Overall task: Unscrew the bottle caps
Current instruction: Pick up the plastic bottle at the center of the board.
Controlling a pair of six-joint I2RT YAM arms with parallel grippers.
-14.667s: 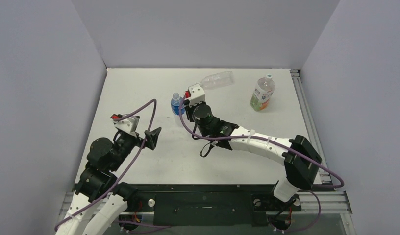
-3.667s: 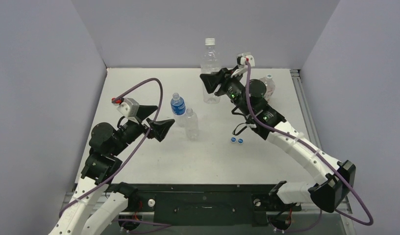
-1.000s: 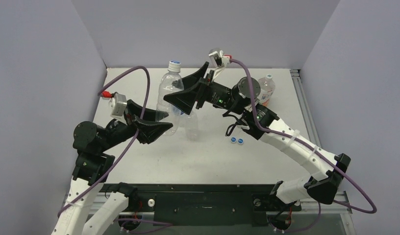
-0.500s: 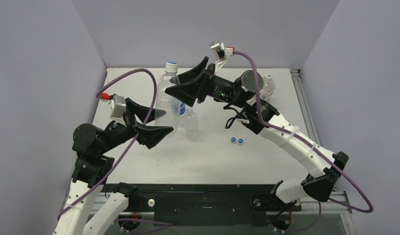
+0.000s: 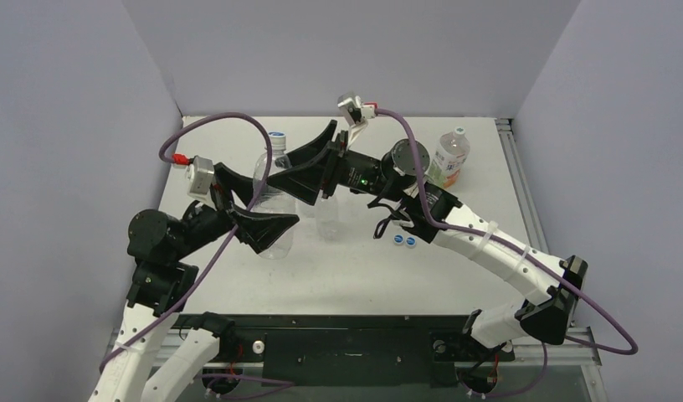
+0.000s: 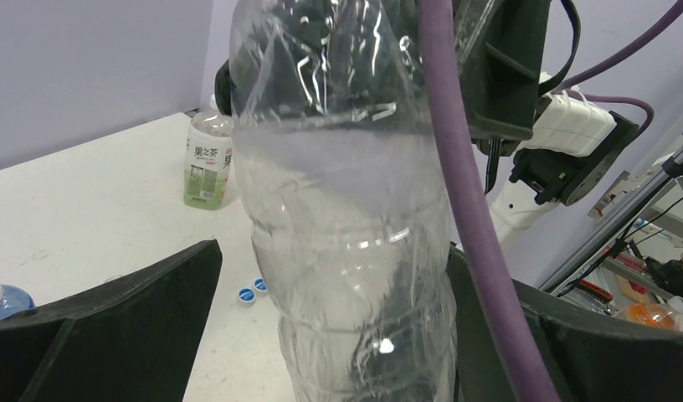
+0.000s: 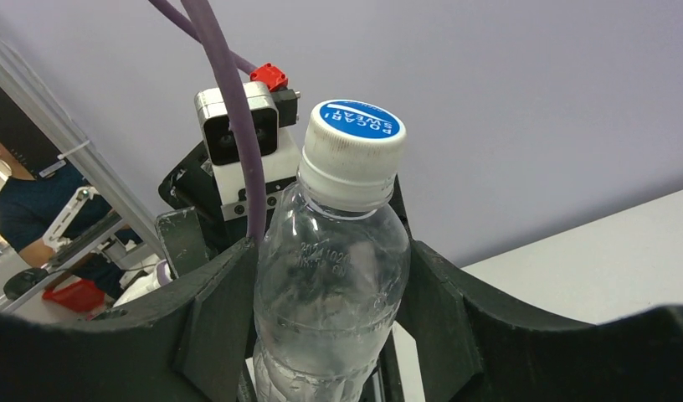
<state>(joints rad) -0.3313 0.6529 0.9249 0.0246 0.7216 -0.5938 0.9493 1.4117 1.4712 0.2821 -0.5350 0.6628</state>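
A large clear bottle (image 5: 274, 226) stands tilted above the table's left half, its blue-topped white cap (image 5: 277, 134) screwed on. My right gripper (image 5: 276, 172) is shut on the bottle's shoulder just under the cap (image 7: 355, 149), with both fingers pressed on the plastic (image 7: 330, 276). My left gripper (image 5: 275, 209) is open around the bottle's lower body (image 6: 346, 251). Table shows between its left finger (image 6: 120, 327) and the bottle. Two loose blue caps (image 5: 404, 241) lie on the table.
A small plain bottle (image 5: 326, 222) stands uncapped just right of the held bottle. An orange-and-green labelled bottle (image 5: 449, 161) with a white cap stands at the back right. The enclosure walls rise at the left, back and right. Purple cables loop over both arms.
The right gripper has shut on the bottle's shoulder and the left gripper has opened off its body. The bottle has moved left and lower.
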